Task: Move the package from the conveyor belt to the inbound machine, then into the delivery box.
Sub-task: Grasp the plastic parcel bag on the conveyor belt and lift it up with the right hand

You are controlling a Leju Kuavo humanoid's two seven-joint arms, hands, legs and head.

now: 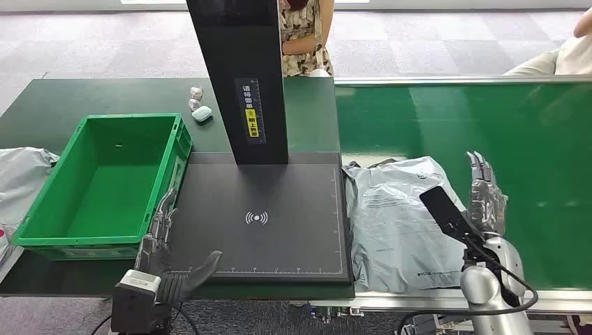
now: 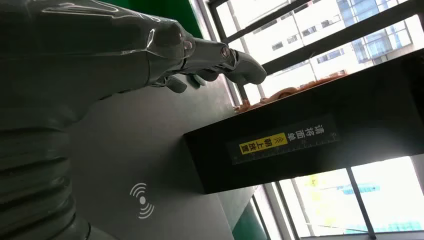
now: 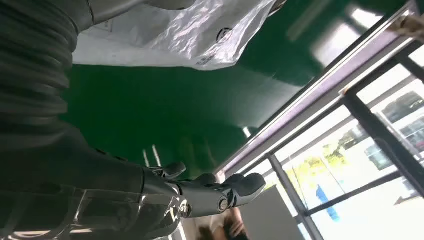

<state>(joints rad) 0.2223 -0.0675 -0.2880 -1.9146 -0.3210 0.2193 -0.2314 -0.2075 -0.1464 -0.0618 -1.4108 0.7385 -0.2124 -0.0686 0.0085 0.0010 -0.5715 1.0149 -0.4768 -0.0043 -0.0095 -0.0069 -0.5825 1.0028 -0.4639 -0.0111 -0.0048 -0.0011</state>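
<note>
Currently the package (image 1: 398, 220) lies flat on the conveyor belt (image 1: 530, 139) just beside the inbound machine (image 1: 269, 223), ungrasped, between the released right hand (image 1: 485, 199) and released left hand (image 1: 164, 258), ready for transfer.

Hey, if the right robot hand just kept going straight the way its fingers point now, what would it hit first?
Probably nothing soon: the right robot hand points away over bare green conveyor belt, with the package beside it. Depth is unclear.

One package (image 1: 398, 216), one green crate (image 1: 105, 183), perhaps three small white items (image 1: 197, 103).
</note>
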